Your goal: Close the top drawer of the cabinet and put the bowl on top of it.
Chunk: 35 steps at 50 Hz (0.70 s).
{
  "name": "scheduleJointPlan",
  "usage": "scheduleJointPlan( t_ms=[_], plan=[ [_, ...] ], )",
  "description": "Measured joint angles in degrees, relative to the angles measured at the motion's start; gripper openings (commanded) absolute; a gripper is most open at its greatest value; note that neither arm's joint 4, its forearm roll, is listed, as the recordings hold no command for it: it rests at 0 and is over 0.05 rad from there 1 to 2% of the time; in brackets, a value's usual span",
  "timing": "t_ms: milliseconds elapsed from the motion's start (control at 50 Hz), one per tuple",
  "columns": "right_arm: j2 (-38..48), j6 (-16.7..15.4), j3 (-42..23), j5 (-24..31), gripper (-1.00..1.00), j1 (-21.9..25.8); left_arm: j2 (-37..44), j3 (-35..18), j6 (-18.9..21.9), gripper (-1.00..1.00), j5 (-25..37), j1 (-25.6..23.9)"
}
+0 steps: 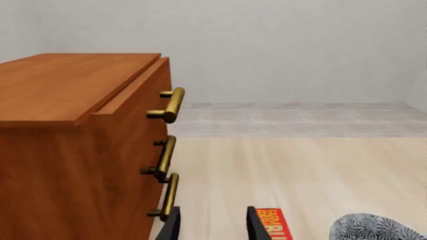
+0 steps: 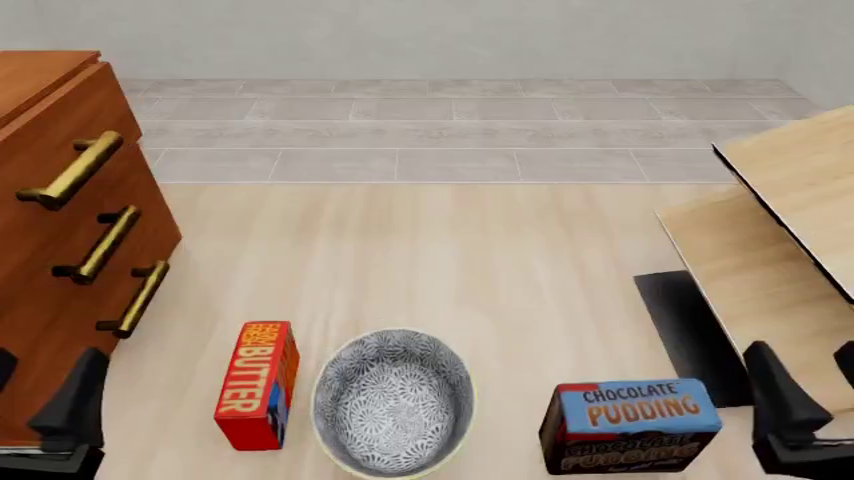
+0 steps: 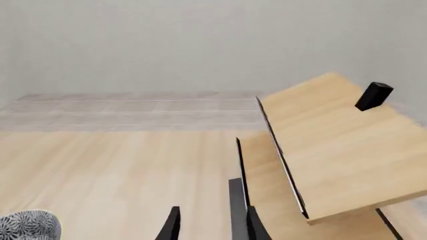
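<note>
The reddish-brown cabinet (image 2: 34, 290) stands at the left, its flat top (image 1: 63, 82) bare. Its top drawer (image 1: 133, 122) sticks out slightly past the top, brass handle (image 2: 74, 170) forward. The black-and-white floral bowl (image 2: 394, 400) sits upright on the floor at the front centre, also showing as the bowl (image 1: 373, 227) and the bowl (image 3: 27, 225) in the wrist views. My left gripper (image 2: 34, 400) hovers open at the cabinet's lower front, apart from the lowest handle (image 1: 170, 196). Far right of the bowl, my right gripper (image 2: 814, 395) is open and empty.
A red butter box (image 2: 256, 383) stands between cabinet and bowl. A chocolate pudding box (image 2: 630, 425) lies right of the bowl. Pale wood furniture (image 2: 787, 230) fills the right side, with a small black block (image 3: 373, 96) on it. Tiled floor lies beyond.
</note>
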Motion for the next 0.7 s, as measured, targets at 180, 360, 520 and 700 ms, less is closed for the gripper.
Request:
scheduleJointPlan(
  t_ms=[180,360,520,700],
  plan=[
    [-1.82,-1.3,1.72,-1.86,1.0,-0.61,0.25,-0.18,0.28,1.0,-0.08,-0.69],
    [-2.55,-1.68,2.43,-2.42,1.0,-0.71,4.39,-0.98,1.39,1.0,-4.47,-1.33],
    [-2.79,-1.51,2.69,-2.58,1.0,-0.65,11.53,-2.21,1.79,1.0,-11.54,-1.66],
    [-2.96,-1.62,2.85,-2.84,1.0,-0.45,22.73,-4.16,1.85,1.0,-22.06,-3.21]
  ],
)
